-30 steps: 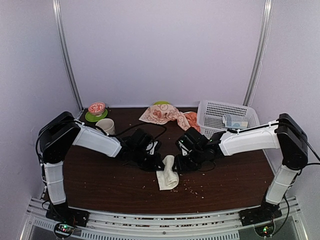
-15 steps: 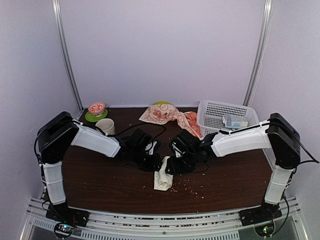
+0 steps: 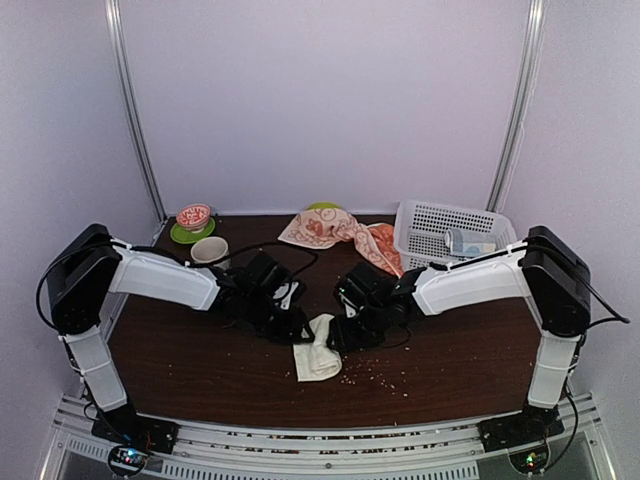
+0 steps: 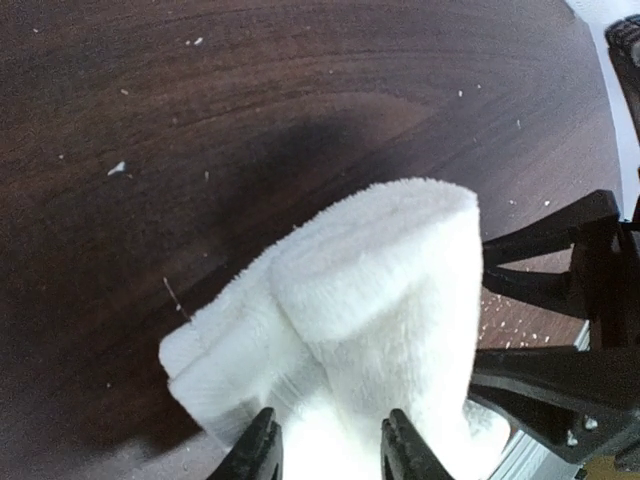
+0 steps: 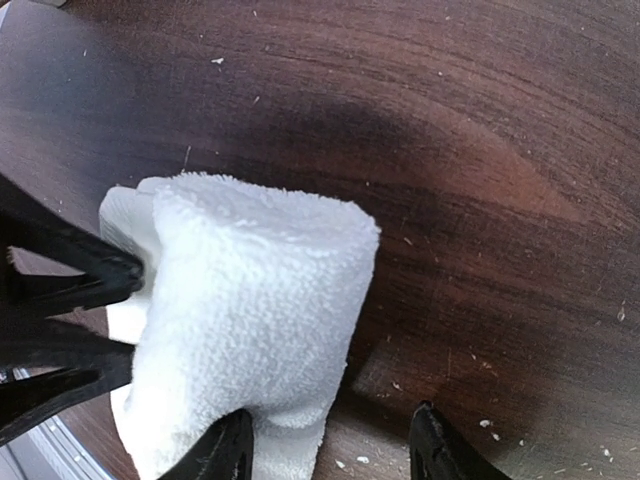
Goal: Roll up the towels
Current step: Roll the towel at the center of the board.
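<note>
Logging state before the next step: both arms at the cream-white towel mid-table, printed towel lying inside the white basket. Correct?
No. The printed towel is not inside the white basket; the top external view shows it bunched on the table just left of the basket. The rest holds.

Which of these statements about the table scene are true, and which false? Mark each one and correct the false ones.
1. The white towel lies on the table between the left gripper and the right gripper. True.
2. The printed towel is rolled up. False: it lies loose and crumpled at the back.
3. The basket is empty. False: a packet lies in it.
4. A cup stands near the bowl. True.
</note>
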You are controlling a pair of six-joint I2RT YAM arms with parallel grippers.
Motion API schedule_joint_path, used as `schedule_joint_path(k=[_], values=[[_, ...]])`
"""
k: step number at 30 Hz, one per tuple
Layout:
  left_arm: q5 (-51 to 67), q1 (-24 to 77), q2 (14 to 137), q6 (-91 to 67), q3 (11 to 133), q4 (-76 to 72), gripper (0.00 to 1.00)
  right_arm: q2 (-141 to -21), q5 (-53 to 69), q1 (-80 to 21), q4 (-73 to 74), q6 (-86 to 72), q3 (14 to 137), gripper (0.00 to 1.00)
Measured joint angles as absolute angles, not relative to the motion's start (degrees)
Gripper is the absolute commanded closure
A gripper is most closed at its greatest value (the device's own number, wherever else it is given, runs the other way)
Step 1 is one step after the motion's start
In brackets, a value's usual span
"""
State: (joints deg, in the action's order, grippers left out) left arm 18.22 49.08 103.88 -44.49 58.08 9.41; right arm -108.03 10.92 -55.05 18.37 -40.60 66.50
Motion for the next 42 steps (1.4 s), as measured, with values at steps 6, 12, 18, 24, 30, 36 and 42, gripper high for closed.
schedule_joint_path(k=[6, 12, 18, 24, 30, 36, 42], values=[[17.5, 49.1, 100.0, -43.4, 57.9, 12.6, 0.64, -108.6, 10.5, -55.3, 18.6, -40.4, 67.6, 0.47], [15.7, 49.0, 96.6, -42.8, 56.2, 14.0, 0.71, -108.8, 9.9, -55.6, 19.7, -40.0, 68.5, 0.47], [13.3, 48.9, 98.4, -42.7, 54.8, 14.1, 0.75, -109.2, 9.2, -55.8, 20.3, -39.3, 69.2, 0.47], [11.8, 48.8, 99.0, -42.8, 54.0, 14.0, 0.78, -109.3, 8.8, -56.0, 20.4, -39.2, 69.3, 0.47], [11.9, 48.8, 101.5, -43.2, 54.0, 12.9, 0.9, -109.8, 8.7, -56.5, 21.3, -39.2, 70.6, 0.46], [12.6, 48.8, 102.0, -43.7, 54.0, 11.1, 0.98, -110.5, 8.7, -57.1, 22.5, -39.1, 72.3, 0.46], [13.3, 48.7, 102.1, -44.1, 53.1, 9.0, 1.0, -110.6, 8.7, -57.6, 23.5, -39.0, 74.2, 0.44]])
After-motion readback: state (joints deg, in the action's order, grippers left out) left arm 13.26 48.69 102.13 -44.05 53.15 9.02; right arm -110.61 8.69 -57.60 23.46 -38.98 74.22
